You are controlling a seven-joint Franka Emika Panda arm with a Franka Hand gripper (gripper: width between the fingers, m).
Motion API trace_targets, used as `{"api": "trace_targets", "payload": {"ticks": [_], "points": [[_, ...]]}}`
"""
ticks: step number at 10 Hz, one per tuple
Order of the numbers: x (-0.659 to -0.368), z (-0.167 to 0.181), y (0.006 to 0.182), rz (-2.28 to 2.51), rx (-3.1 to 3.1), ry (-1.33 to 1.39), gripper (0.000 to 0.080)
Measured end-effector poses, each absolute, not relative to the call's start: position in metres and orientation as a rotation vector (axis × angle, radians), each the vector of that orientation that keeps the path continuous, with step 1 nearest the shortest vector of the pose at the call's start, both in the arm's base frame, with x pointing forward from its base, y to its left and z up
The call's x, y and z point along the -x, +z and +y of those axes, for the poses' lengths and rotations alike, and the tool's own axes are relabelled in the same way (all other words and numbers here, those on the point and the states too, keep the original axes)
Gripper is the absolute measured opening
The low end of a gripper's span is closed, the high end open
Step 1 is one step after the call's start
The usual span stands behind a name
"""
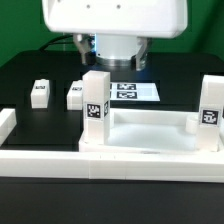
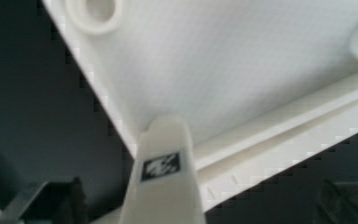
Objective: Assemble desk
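1 long low white border rail (image 1: 40,166) runs along the near edge of the black table (image 1: 30,70) in the exterior view. Just behind it lies the large white plastic rectangular tabletop (image 1: 150,130), with its raised rim facing up. 2 short white square-post legs stand upright on it. The left upright leg (image 1: 96,101) is at the end on the exterior view's left, and the right upright leg (image 1: 210,106) is at the end on the exterior view's right. Each shows a black-and-white square tag.

Farther back, towards the exterior view's left, 2 more such legs rest loose on the table. The outer loose leg (image 1: 40,92) and the inner loose leg (image 1: 77,95) are apart from each other. Beyond them the marker board (image 1: 135,90) lies flat. The white robot arm (image 1: 115,25) hangs over the tabletop.

In the wrist view the gripper (image 2: 194,200) looks down on the tabletop (image 2: 194,70) and 1 tagged leg (image 2: 158,165). Its dark fingertips (image 2: 43,200) sit wide apart. The leg rises in the gap between them, and nothing appears clamped.
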State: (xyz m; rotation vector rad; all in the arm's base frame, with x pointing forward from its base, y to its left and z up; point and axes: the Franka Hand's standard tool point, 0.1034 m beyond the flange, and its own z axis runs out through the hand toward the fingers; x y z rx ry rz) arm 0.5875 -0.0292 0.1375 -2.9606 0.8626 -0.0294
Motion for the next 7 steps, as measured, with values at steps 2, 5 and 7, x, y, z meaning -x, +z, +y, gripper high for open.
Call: {"api": "trace_targets", "payload": {"ticks": [2,5,7], "points": [[-0.588,-0.028,0.135,0.853,2.965,-0.027,0.0649],[-0.587,-0.027,0.135,0.854,2.965,-0.024,0.0649],[-0.576,-0.023,0.128,1.068,2.881,-0.023,0.0649]]}}
